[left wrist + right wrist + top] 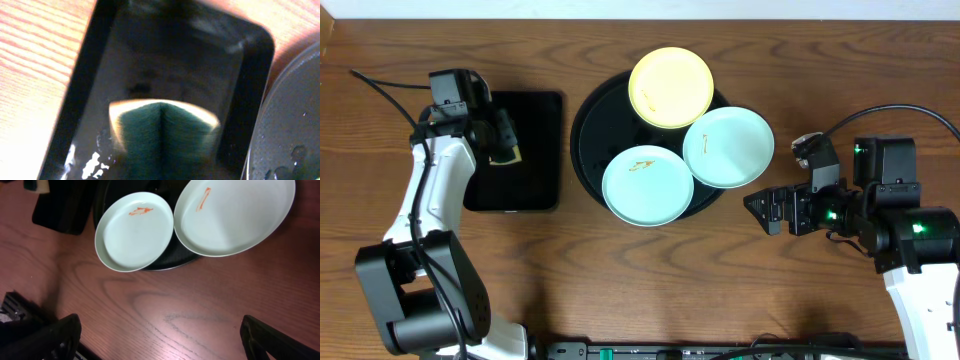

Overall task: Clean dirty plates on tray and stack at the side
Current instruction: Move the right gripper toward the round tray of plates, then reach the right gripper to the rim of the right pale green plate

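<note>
The round black tray (592, 125) holds three plates. A pale yellow plate (671, 87) lies at the back. A blue-green plate (647, 185) at the front left and another (728, 147) at the right each carry an orange smear. Both overhang the tray's rim. My left gripper (506, 148) is opening around a green and yellow sponge (162, 132) and hovers over the rectangular black tray (150, 60). My right gripper (767, 211) is open and empty above bare table, just right of the plates. The right wrist view shows both blue-green plates (134, 232) (235, 215) ahead of its jaws (160, 335).
The rectangular black tray (535, 120) lies left of the round tray and has wet patches on it. The round tray's wet rim shows at the right of the left wrist view (290, 125). Wooden table (650, 280) stretches in front of the plates.
</note>
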